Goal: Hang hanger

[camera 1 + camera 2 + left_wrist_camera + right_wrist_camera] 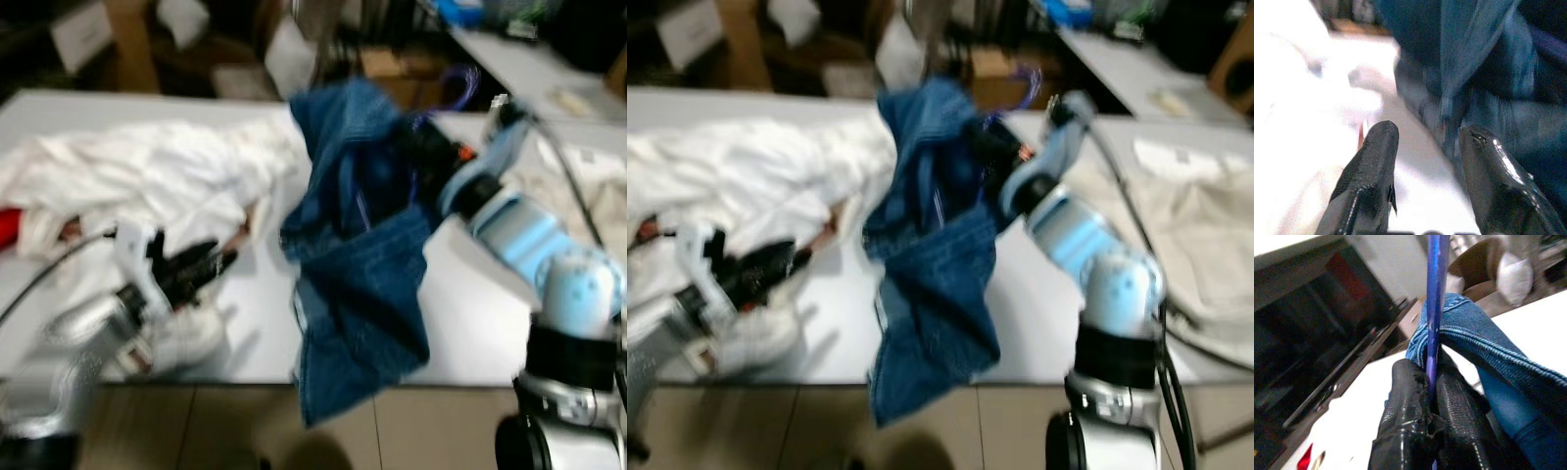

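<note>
Your right gripper (1431, 387) was pinched on the purple hanger (1435, 303) — denim garment (362, 264) draped over it, held above the white table (245, 313). At nine o'clock from the denim, your left gripper (1425, 147) hovered, fingers spread, near the white cloth (147, 176).

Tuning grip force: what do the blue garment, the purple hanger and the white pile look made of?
Blue garment: looks like denim, matte, with a stitched seam and woven texture in the right wrist view. Purple hanger: thin, glossy rod, probably plastic or coated wire; clamped in the right tool. White pile: soft crumpled cloth; weave too blurred to tell.
</note>
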### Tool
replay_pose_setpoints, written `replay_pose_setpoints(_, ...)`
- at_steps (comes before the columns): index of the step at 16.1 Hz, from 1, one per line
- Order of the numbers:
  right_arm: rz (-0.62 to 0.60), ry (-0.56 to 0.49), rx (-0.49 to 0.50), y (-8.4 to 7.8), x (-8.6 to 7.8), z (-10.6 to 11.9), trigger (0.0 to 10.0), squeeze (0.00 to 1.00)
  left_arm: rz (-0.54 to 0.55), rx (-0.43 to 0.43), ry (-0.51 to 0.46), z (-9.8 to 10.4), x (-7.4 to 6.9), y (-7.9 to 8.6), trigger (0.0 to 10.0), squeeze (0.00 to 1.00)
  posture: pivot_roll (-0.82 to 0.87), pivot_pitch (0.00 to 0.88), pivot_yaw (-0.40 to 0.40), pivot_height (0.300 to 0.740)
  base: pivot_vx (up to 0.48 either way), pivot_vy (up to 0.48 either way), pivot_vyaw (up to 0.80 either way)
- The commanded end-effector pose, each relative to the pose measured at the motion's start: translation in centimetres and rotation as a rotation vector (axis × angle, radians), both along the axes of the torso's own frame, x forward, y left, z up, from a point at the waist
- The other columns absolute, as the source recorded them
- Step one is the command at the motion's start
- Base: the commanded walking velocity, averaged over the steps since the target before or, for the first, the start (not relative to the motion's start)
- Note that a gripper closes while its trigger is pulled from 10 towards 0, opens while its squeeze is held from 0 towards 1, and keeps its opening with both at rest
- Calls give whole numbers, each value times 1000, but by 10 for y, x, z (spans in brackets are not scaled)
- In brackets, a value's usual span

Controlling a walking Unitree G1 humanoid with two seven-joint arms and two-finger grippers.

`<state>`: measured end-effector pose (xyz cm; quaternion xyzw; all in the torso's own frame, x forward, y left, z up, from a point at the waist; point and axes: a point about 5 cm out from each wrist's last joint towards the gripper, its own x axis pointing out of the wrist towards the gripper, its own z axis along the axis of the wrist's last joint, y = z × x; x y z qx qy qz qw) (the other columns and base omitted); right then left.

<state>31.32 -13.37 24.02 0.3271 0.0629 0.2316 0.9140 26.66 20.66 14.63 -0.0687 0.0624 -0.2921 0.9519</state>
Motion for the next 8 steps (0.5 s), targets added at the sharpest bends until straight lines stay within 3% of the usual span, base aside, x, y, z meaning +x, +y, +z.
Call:
replay_pose_setpoints(1,-37,-17,-45,-9,-3,1,10000,0,33,14,-59,13,5,-12,10000,0,-113,0,-30,740,0,0,0)
replay_pose_setpoints(3,-60,17,-76,-12,-5,-8,10000,0,38,34,-58,11,3,-26,10000,0,-115,0,-30,740,0,-178,0)
replay_pose_setpoints(8,-69,17,-73,-13,-8,-8,10000,0,53,47,-52,8,3,-36,10000,0,-125,0,-20,740,0,-442,0)
